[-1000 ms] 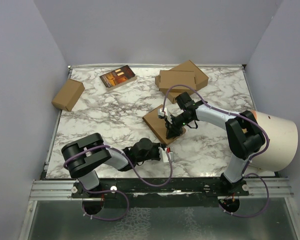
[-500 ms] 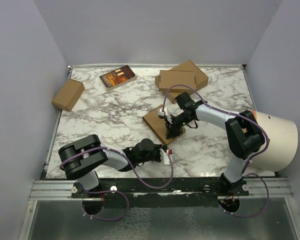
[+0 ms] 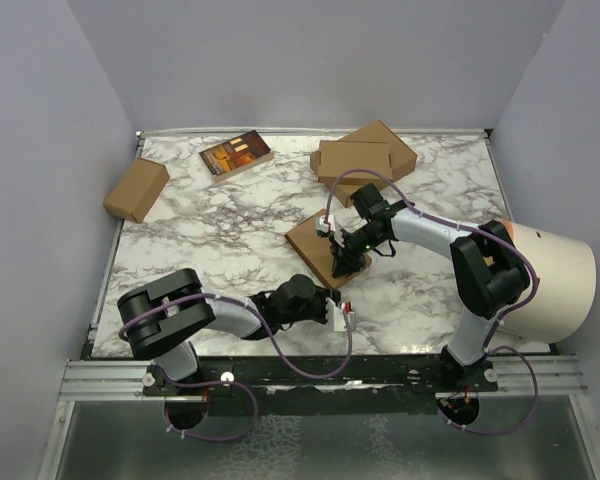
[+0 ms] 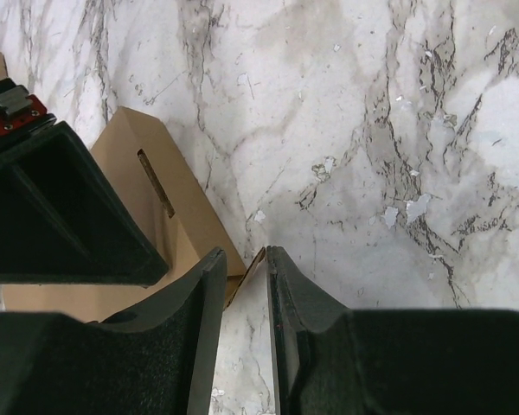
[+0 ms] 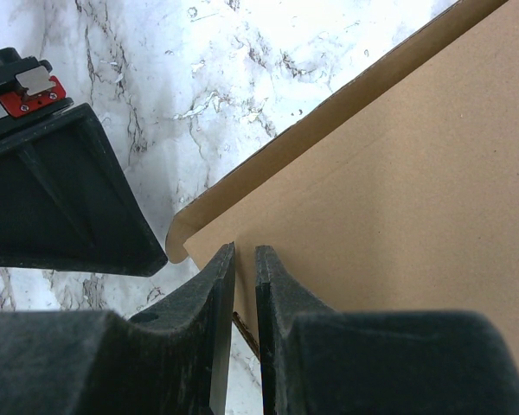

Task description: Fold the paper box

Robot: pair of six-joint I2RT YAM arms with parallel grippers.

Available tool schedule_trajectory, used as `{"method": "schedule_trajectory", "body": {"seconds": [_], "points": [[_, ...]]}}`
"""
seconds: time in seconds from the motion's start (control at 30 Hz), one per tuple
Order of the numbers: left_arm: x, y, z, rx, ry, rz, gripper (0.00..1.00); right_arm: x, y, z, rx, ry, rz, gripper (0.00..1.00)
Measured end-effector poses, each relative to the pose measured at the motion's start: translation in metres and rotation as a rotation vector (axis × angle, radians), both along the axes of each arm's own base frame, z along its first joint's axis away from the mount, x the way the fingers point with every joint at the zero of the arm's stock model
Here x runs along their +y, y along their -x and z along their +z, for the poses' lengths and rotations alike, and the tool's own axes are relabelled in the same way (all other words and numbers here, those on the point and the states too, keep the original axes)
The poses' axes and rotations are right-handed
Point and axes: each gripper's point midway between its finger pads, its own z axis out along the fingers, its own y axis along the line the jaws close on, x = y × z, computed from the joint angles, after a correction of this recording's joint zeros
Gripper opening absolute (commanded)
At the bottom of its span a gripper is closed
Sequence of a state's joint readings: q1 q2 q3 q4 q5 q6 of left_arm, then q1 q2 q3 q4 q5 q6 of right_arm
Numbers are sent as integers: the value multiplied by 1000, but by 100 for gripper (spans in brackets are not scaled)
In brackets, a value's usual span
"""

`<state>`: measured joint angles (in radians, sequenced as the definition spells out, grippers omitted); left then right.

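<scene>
The paper box (image 3: 313, 242) is a flat brown cardboard piece lying mid-table. In the right wrist view its broad panel (image 5: 398, 173) fills the right side, with a rounded flap corner at the left. My right gripper (image 3: 341, 264) is at the box's near right corner. Its fingers (image 5: 245, 251) are nearly together with a cardboard edge running into the gap. My left gripper (image 3: 340, 315) is low over the table just in front of the box. Its jaws (image 4: 245, 255) stand narrowly apart with the tip of a thin flap (image 4: 256, 263) between them, against the right finger. The slitted box side (image 4: 156, 186) shows beyond.
A stacked pair of folded brown boxes (image 3: 365, 155) sits at the back right. A small brown carton (image 3: 136, 189) is at the far left, and a dark printed flat box (image 3: 236, 155) is at the back. A large white cylinder (image 3: 550, 275) stands by the right arm.
My left gripper has edged a little to the right, toward the near corner of the box. The right gripper and the box have not visibly moved.
</scene>
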<state>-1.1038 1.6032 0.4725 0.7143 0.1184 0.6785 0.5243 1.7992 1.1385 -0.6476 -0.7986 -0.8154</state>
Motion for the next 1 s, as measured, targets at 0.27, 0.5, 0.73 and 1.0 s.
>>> {"method": "schedule_trajectory", "body": {"seconds": [0.27,0.5,0.73,1.0], "points": [[2,0,-10,-17,-62,-27,28,0,0,0,0,0,0,17],[-1,-3,-13,-29,-92,-39,27,0,0,0,1,1,0,17],[0,-4,-16,-38,-116,-42,25,0,0,0,2,1,0,17],[2,-8,-16,-53,-127,-22,18,0,0,0,3,1,0,17]]}}
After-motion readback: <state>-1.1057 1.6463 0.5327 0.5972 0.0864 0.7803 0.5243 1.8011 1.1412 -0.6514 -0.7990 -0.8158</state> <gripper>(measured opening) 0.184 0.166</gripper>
